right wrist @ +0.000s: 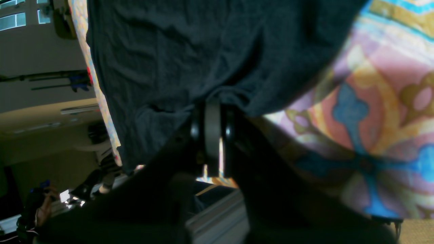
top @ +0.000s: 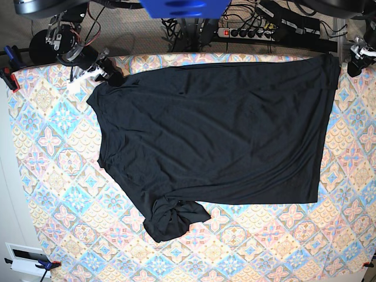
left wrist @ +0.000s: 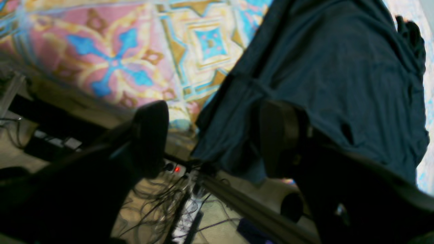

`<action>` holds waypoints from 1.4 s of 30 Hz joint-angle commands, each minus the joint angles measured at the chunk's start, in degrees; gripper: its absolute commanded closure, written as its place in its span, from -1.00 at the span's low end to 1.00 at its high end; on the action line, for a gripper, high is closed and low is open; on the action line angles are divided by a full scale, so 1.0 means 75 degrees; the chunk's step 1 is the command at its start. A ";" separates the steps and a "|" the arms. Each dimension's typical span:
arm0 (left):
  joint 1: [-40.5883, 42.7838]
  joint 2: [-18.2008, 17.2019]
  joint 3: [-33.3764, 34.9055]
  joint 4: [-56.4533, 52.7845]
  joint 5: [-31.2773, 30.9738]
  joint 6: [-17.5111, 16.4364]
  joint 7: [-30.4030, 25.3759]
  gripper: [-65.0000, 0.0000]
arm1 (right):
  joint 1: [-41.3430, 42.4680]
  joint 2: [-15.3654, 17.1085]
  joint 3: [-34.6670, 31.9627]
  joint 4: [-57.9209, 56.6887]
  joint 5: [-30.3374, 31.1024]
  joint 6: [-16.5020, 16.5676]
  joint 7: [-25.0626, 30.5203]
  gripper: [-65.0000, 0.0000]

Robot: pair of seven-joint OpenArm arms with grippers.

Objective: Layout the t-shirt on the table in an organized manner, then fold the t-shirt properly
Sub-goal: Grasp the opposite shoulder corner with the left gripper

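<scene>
Right gripper (right wrist: 213, 112): jaws pinched on the t-shirt (top: 217, 135) hem at ten o'clock; left gripper (left wrist: 217, 135) jaws spread wide, shirt edge between.

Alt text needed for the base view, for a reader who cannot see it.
A black t-shirt lies spread across most of a table covered in pastel diamond-tile cloth, with one sleeve bunched near the front edge. The right gripper pinches a far corner; the left gripper sits at the opposite far corner.
</scene>
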 commanded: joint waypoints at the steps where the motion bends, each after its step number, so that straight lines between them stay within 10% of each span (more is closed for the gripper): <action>1: -0.0068 -0.0167 -0.0113 -0.0188 0.0030 -0.0025 -0.0113 -0.27 | 0.0006 0.0068 0.0024 0.0094 0.0164 0.0058 0.0062 1.00; 17: -0.0536 0.0068 0.0391 -0.1302 0.0652 -0.0025 -0.0921 -0.27 | 0.0006 0.0068 0.0036 0.0094 0.0164 0.0058 0.0062 1.00; 42: -0.0126 0.0009 0.0731 -0.0364 -0.1236 -0.0025 0.0122 -0.27 | 0.0006 0.0068 0.0047 0.0094 0.0164 0.0058 0.0074 1.00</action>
